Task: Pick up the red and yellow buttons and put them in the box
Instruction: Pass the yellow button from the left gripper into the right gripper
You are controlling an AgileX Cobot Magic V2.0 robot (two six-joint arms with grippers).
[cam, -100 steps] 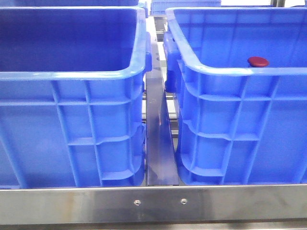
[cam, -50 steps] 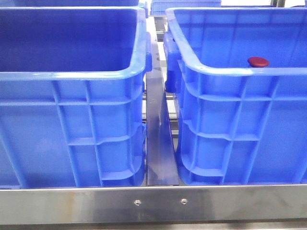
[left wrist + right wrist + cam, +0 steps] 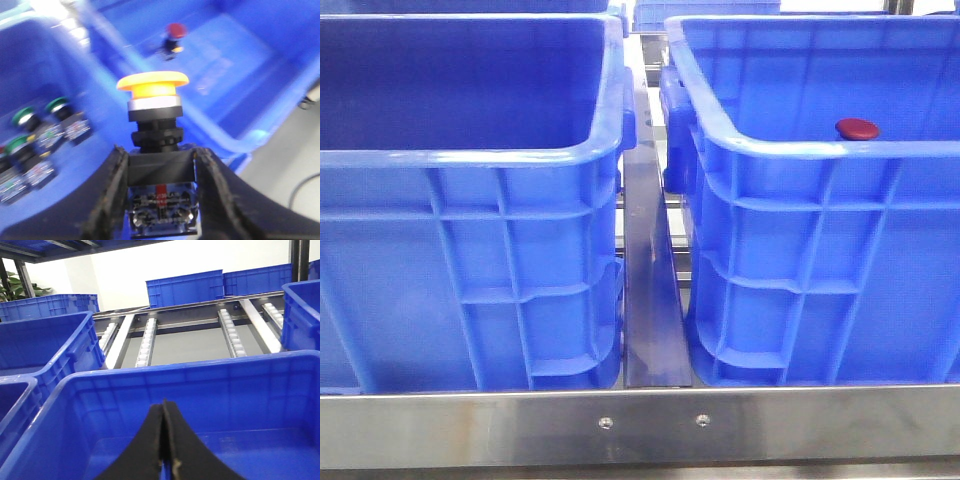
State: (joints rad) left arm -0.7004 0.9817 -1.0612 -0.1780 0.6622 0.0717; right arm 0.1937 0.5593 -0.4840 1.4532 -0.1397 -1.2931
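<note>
Gripping yellow button (image 3: 153,86), left pincer (image 3: 161,170); right pincer (image 3: 163,440) closed, empty.

Glossy blue plastic crates (image 3: 470,260), brushed metal front rail (image 3: 640,428), smooth dark-red button cap (image 3: 857,128), glossy yellow button cap (image 3: 152,83)

Two blue crates (image 3: 470,250) (image 3: 820,260) are carried side by side behind the steel front rail (image 3: 640,428), a metal divider (image 3: 650,300) seen between them.

Front cam low, close on crates (image 3: 800,260); wrist cams above, sharing crate interiors.
</note>
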